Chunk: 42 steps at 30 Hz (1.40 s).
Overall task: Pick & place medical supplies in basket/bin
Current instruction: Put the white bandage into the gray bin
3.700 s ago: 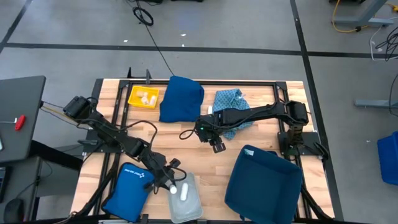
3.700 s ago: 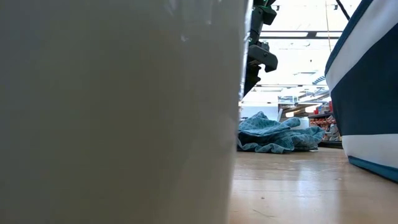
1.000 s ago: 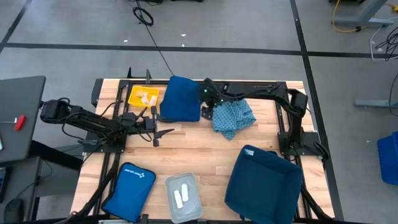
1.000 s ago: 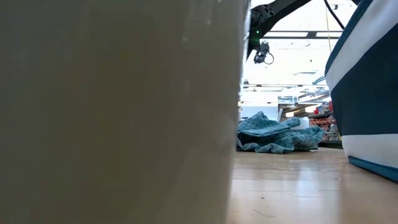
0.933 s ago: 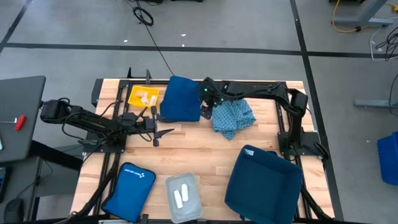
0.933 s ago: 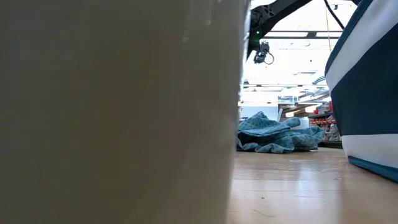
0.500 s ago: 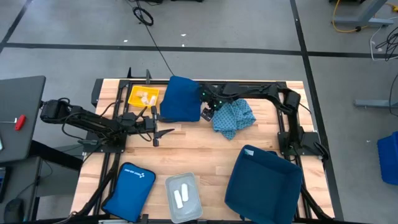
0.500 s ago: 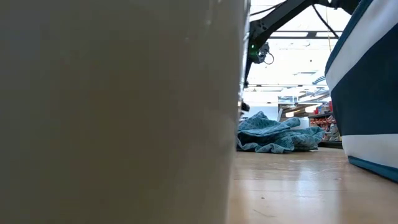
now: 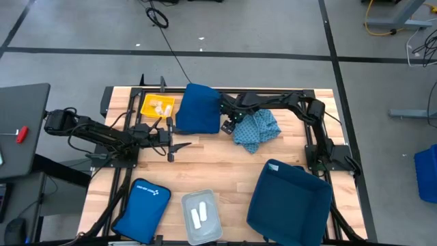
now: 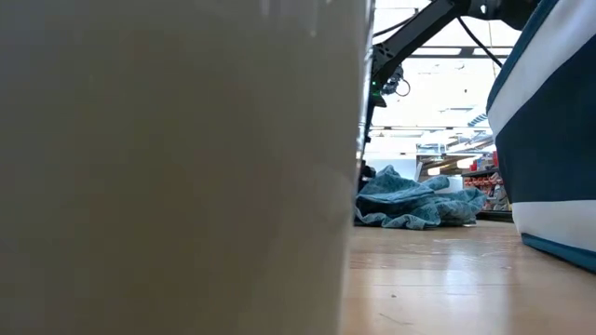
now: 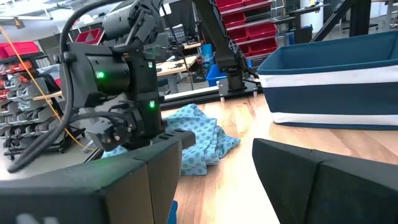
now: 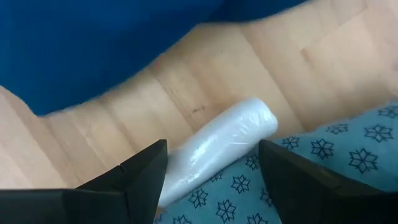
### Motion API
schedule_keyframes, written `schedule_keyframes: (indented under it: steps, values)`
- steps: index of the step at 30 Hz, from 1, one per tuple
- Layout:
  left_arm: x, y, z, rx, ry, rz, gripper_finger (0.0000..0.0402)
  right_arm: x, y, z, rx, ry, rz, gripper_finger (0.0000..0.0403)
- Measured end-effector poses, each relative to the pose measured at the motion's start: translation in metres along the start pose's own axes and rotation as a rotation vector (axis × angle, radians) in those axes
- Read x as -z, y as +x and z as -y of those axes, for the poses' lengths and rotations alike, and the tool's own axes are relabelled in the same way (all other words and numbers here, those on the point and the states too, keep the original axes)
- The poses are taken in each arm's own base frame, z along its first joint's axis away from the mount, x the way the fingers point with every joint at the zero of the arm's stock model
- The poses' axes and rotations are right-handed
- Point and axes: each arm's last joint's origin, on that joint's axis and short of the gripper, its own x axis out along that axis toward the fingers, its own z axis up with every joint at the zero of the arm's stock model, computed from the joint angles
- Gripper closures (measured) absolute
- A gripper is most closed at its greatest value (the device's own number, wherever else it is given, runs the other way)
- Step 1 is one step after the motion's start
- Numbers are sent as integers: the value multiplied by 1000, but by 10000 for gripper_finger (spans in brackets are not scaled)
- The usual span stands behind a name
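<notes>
A white wrapped roll [image 12: 231,135] lies on the wood between the dark blue cloth [image 9: 199,108] and the patterned light blue cloth [image 9: 257,128], one end resting on the patterned cloth's edge. My right gripper [image 9: 229,125] [image 12: 211,155] hovers open just over it, pointing down, one finger on each side. A clear bin [image 9: 202,217] at the near edge holds two white rolls [image 9: 199,216]. A yellow tray [image 9: 157,106] at the far left holds small pale supplies. My left gripper [image 9: 171,145] [image 11: 217,155] waits open over the table's left part.
A blue zip pouch [image 9: 144,202] lies near left, and a large blue basket [image 9: 290,202] stands near right. The clear bin's wall [image 10: 177,167] fills the left of the low view; the patterned cloth [image 10: 414,205] shows beyond it. Bare wood lies mid-table.
My right gripper has come down toward the table between the dark blue cloth and the patterned cloth, over the white roll, and its arm has swung slightly toward the table's left. It has stayed open.
</notes>
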Motion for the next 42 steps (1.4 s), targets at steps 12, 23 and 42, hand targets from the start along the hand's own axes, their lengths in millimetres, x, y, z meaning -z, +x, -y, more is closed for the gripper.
schedule_keyframes:
  steps: [12,23,42]
  values:
    - [0,0,0,-4,4,-2,200,1,11,-20,-8,-152,22,238]
    - [1,0,0,-3,4,-6,200,9,9,-52,12,-303,40,377]
    - [5,0,1,9,-7,-52,200,32,-20,-133,-56,-576,186,377]
